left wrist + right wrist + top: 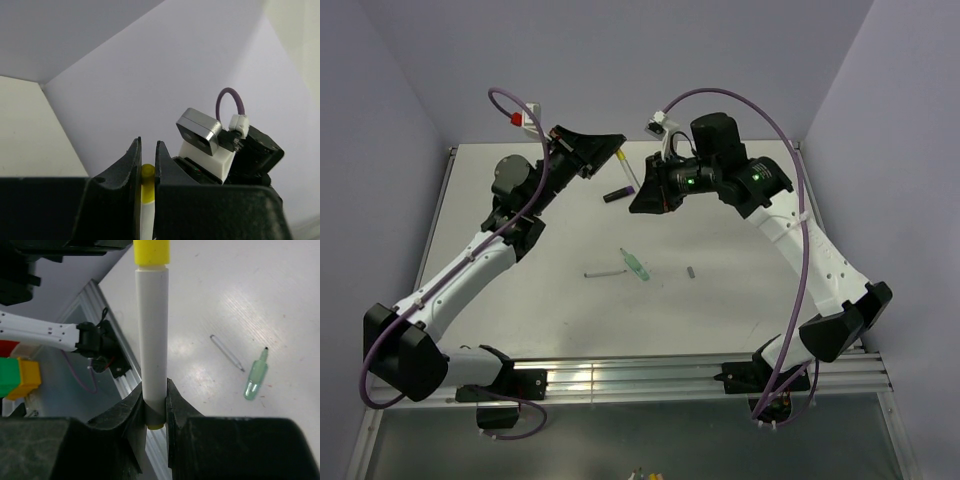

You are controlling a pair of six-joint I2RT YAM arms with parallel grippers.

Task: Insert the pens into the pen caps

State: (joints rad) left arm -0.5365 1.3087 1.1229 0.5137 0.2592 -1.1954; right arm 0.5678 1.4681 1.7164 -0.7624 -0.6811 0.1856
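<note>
While the pale yellow-white pen (152, 330) stands upright in the right hand (155, 412), whose fingers pinch its lower end, the yellow cap (150, 251) sits flush on its upper end. The left hand (147, 150) is pressed together on that cap from the other side. The first pairing therefore looks joined or very nearly so, held in the air above the far part of the counter (740, 300). The cap runs off the top of the right wrist view, so I cannot say it is fully seated. The rest of the job looks untouched. The translucent green pen (636, 265) and the grey-white pen (603, 272) lie close together mid-counter with no caps on, and the grey cap (691, 270) lies apart to their right. The black pen (618, 195) lies farther back, below the two hands. Its purple end may be a cap or only a tip, being too small to tell.
</note>
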